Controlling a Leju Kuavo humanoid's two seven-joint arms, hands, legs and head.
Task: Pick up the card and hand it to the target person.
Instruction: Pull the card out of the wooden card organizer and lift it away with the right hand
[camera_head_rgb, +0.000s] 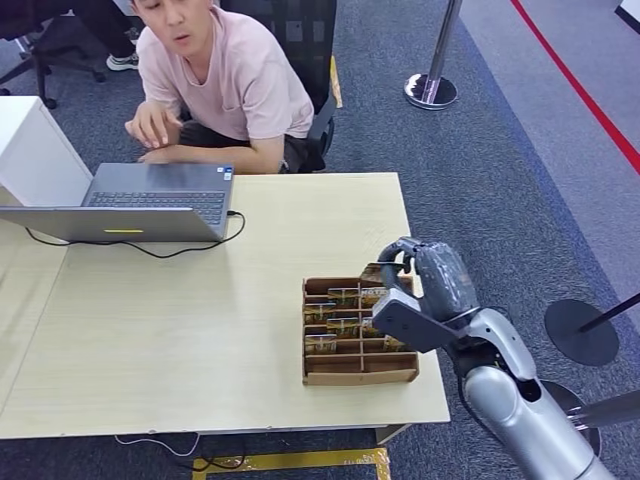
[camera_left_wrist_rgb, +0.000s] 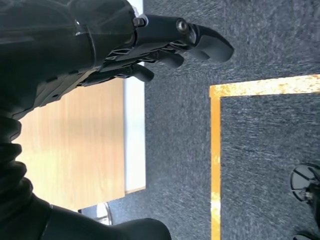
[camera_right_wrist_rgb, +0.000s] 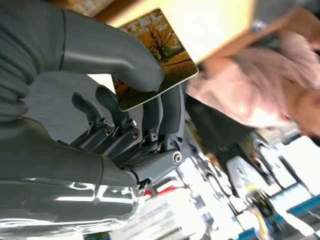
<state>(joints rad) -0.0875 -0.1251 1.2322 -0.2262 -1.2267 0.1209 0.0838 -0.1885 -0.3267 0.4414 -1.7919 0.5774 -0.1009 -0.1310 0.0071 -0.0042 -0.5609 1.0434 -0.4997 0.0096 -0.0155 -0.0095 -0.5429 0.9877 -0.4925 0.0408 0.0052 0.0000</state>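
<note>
My right hand (camera_head_rgb: 426, 285) hangs over the far right corner of a brown cardboard card box (camera_head_rgb: 359, 373) on the wooden table (camera_head_rgb: 189, 320). Its thumb and fingers (camera_right_wrist_rgb: 171, 107) pinch a card (camera_right_wrist_rgb: 166, 57) printed with orange autumn trees, and the card's edge (camera_head_rgb: 371, 271) peeks out by the hand. Several more cards stand in the box's slots (camera_head_rgb: 340, 320). A person in a pink shirt (camera_head_rgb: 241, 80) sits at the table's far side, leaning forward. My left hand (camera_left_wrist_rgb: 166, 45) hangs beside the table's edge over the carpet, fingers loosely extended and holding nothing.
An open grey laptop (camera_head_rgb: 143, 205) with a black cable sits at the far left of the table, beside a white box (camera_head_rgb: 34, 150). Stanchion bases (camera_head_rgb: 581, 330) stand on the carpet to my right. Yellow tape (camera_left_wrist_rgb: 217, 150) marks the floor.
</note>
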